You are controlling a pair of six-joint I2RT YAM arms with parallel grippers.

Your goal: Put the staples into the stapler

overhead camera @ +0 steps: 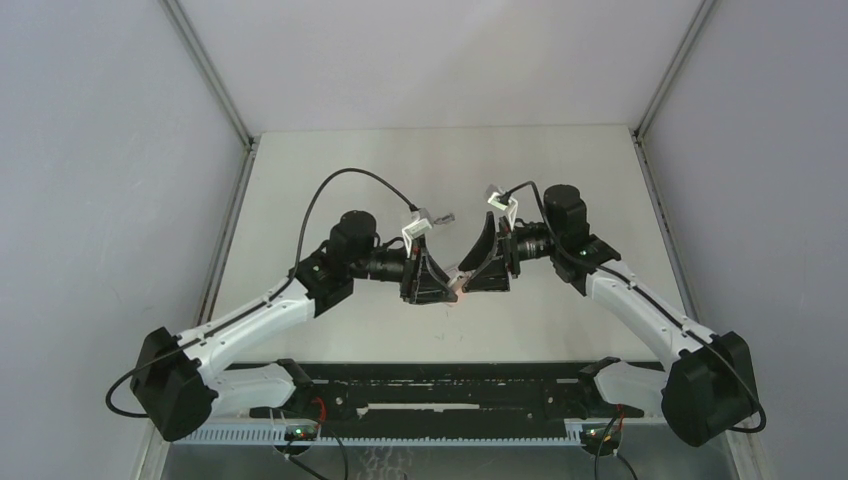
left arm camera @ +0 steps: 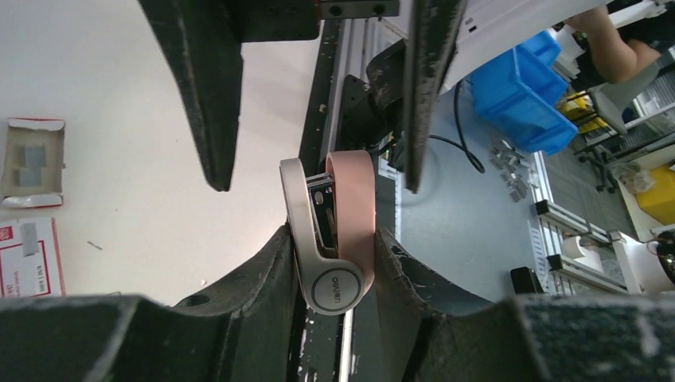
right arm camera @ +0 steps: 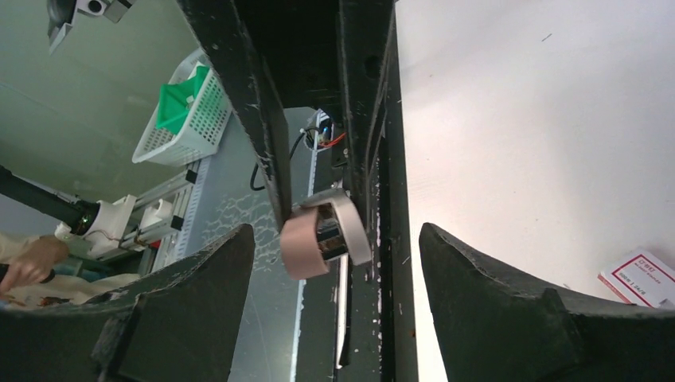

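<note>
A pink and silver-grey stapler with a round logo cap is clamped between my left gripper's fingers and held above the table. My right gripper is open, its fingers either side of the stapler's far end without touching it. In the top view both grippers, left and right, meet at the table's middle with the stapler between them. The grey tray of staples lies pulled out beside its red-and-white box on the table. The box corner also shows in the right wrist view.
The black rail at the table's near edge lies well short of the grippers. Beyond the edge are blue bins and a white basket. The staple box is hidden in the top view.
</note>
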